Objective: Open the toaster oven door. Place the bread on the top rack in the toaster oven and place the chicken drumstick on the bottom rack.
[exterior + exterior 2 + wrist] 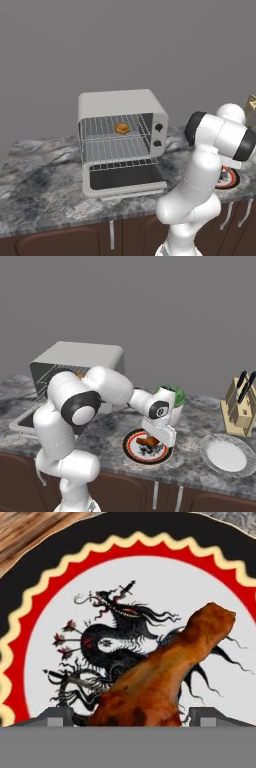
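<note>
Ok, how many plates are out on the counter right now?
2. A round dragon-patterned plate with a red and black rim sits under the gripper and holds the brown chicken drumstick. A plain pale-grey round plate lies farther right, before the wooden knife block.

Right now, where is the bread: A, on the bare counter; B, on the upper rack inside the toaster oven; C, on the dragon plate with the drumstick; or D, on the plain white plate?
B: the bread sits on the top rack inside the toaster oven, whose door hangs open.
</note>
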